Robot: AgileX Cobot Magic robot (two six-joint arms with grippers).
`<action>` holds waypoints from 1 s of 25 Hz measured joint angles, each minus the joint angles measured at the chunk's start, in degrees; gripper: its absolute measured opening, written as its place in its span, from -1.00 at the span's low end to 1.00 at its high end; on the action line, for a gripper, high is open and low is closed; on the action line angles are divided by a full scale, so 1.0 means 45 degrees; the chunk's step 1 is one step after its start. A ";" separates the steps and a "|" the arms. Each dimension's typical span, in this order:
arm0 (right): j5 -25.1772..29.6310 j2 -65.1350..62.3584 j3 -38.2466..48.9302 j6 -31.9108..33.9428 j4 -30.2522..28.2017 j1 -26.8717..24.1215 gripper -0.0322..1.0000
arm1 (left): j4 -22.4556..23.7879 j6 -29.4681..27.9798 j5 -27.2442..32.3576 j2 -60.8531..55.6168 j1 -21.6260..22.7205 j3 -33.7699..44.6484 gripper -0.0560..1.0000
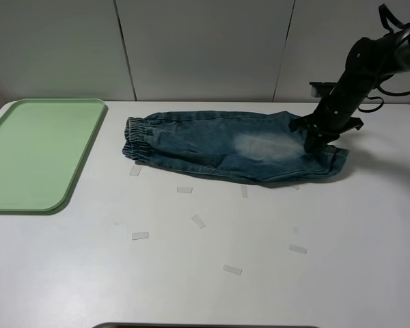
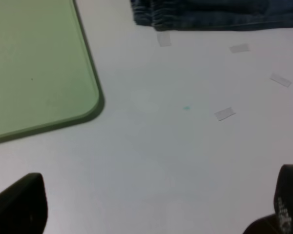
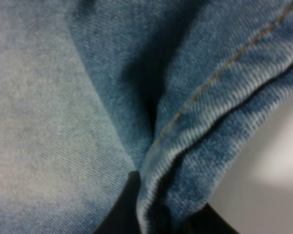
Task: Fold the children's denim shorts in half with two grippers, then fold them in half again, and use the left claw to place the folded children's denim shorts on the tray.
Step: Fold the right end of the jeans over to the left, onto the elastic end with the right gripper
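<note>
My right gripper (image 1: pixel 319 142) clamps the denim shorts (image 1: pixel 219 143) at the hem, left gripper (image 2: pixel 154 207) hangs spread wide near the green tray (image 1: pixel 34 150).

Faded, twill-ribbed denim shorts (image 1: pixel 232 145), smooth matt green plastic tray (image 1: pixel 34 154), matt white table (image 1: pixel 260 229)

White table (image 1: pixel 342 273), pale green tray (image 1: pixel 34 154) at left, denim shorts (image 1: pixel 225 147) mid-back, scattered small strips (image 1: pixel 199 221), perhaps tape
</note>
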 joint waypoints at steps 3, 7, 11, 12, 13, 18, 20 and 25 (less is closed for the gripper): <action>0.0532 -0.0370 0.0000 0.1056 -0.1764 -0.0433 -0.85 | 0.0000 0.0000 0.0000 0.0000 0.0000 0.0000 0.85; 0.0900 -0.0925 0.0050 0.2632 -0.3997 -0.0991 -0.85 | 0.0000 0.0000 0.0000 0.0000 0.0000 0.0000 0.85; 0.1259 -0.1302 0.0050 0.4468 -0.5607 -0.1237 -0.85 | 0.0000 0.0000 0.0000 0.0000 0.0000 0.0000 0.85; 0.1259 -0.1373 0.0050 0.4645 -0.5628 -0.1199 -0.85 | 0.0000 0.0000 0.0000 0.0000 0.0000 0.0000 0.85; 0.1259 -0.1437 0.0050 0.4697 -0.5586 -0.1113 -0.85 | 0.0000 0.0000 0.0000 0.0000 0.0000 0.0000 0.85; 0.1298 -0.1952 0.0050 0.4768 -0.4454 0.0042 -0.85 | 0.0000 0.0000 0.0000 0.0000 0.0000 0.0000 0.85; 0.1282 -0.2066 0.0021 0.4630 -0.3846 0.0569 -0.85 | 0.0000 0.0000 0.0000 0.0000 0.0000 0.0000 0.85; 0.1124 -0.2094 -0.0182 0.4629 -0.2560 0.1772 -0.86 | 0.0000 0.0000 0.0000 0.0000 0.0000 0.0000 0.85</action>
